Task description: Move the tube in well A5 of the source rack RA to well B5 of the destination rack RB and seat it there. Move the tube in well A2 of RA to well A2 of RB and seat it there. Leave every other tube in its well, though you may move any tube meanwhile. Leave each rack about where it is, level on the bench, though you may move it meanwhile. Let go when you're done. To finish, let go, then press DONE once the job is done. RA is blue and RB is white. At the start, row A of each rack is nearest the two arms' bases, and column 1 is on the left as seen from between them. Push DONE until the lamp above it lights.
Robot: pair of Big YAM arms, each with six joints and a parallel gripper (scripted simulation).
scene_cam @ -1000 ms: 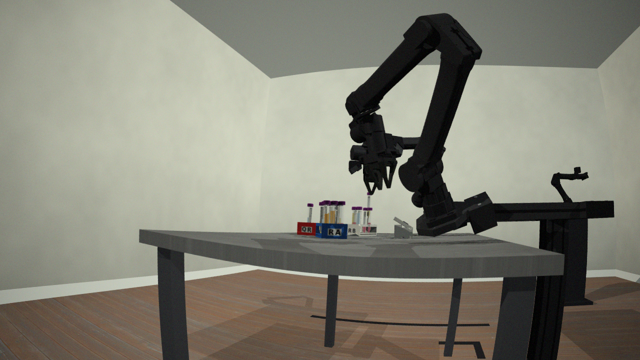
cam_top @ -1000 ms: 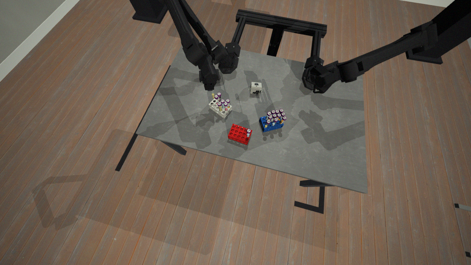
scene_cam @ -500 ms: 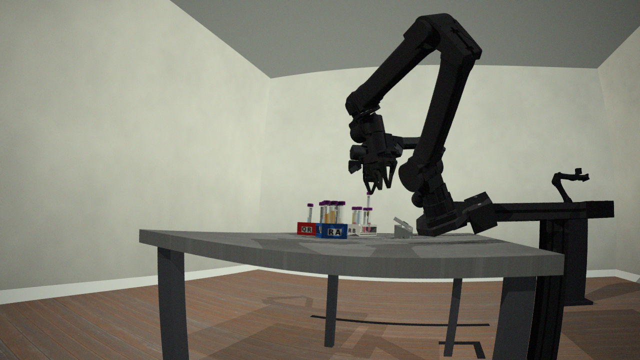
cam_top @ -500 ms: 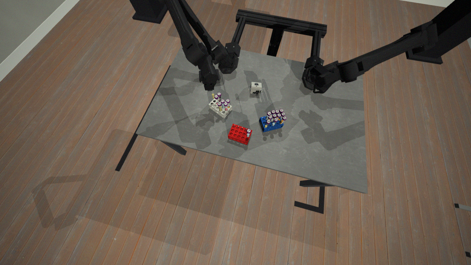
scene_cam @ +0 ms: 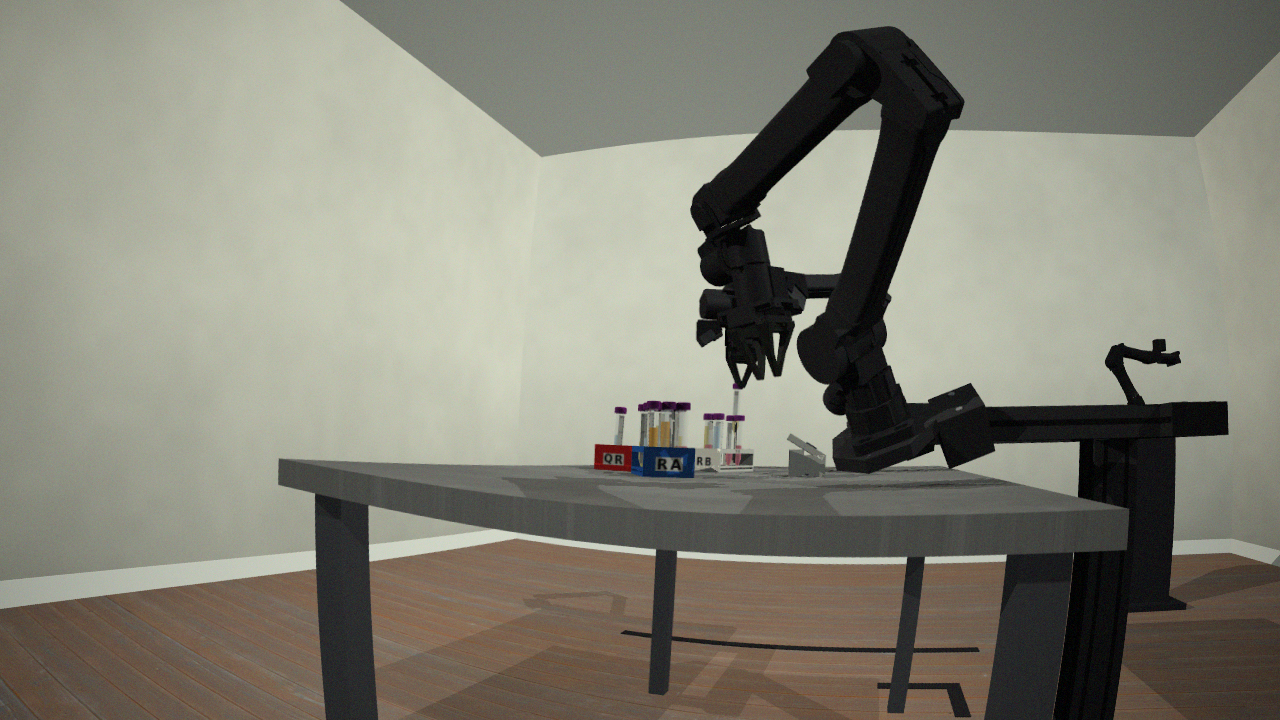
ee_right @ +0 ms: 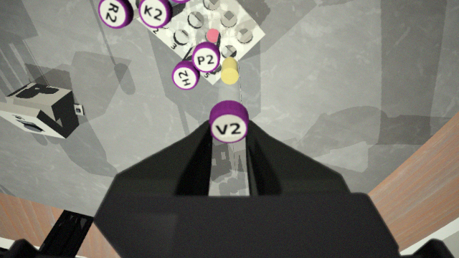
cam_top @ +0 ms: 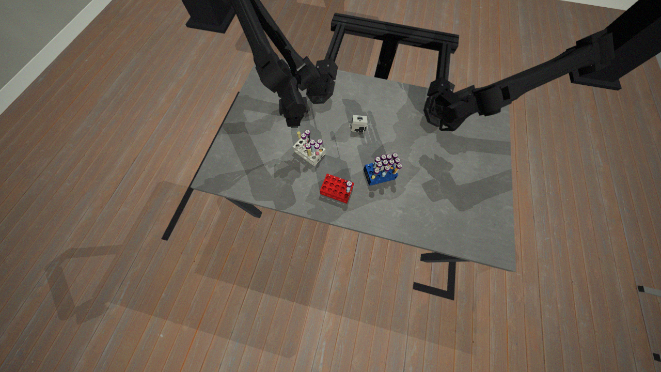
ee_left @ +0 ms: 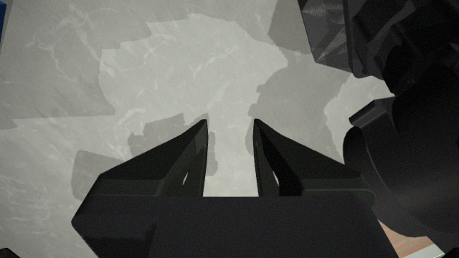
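Observation:
My right gripper (ee_right: 229, 128) (cam_top: 294, 124) (scene_cam: 742, 385) is shut on tube V2 (ee_right: 229, 111) (cam_top: 298, 133) (scene_cam: 735, 400), gripping it by its purple cap. The tube hangs yellow end down, and this end shows by the numbered 5 end of the white rack RB (cam_top: 304, 157) (ee_right: 259, 34) (scene_cam: 704, 460); I cannot tell which well it is over. RB holds several tubes, among them P2 (ee_right: 206, 59) and H2 (ee_right: 185, 76). The blue rack RA (cam_top: 383, 181) (scene_cam: 687, 470) (ee_left: 1, 21) holds several purple-capped tubes. My left gripper (ee_left: 230, 127) (cam_top: 444, 126) is partly open and empty, away from the racks.
A red rack (cam_top: 334, 196) (scene_cam: 613, 456) with one tube stands beyond RA and RB from the arms. A small white box (cam_top: 359, 123) (ee_right: 54, 107) (scene_cam: 806, 461) stands between the arms, nearer the bases. The arm bodies hang over the table's base side.

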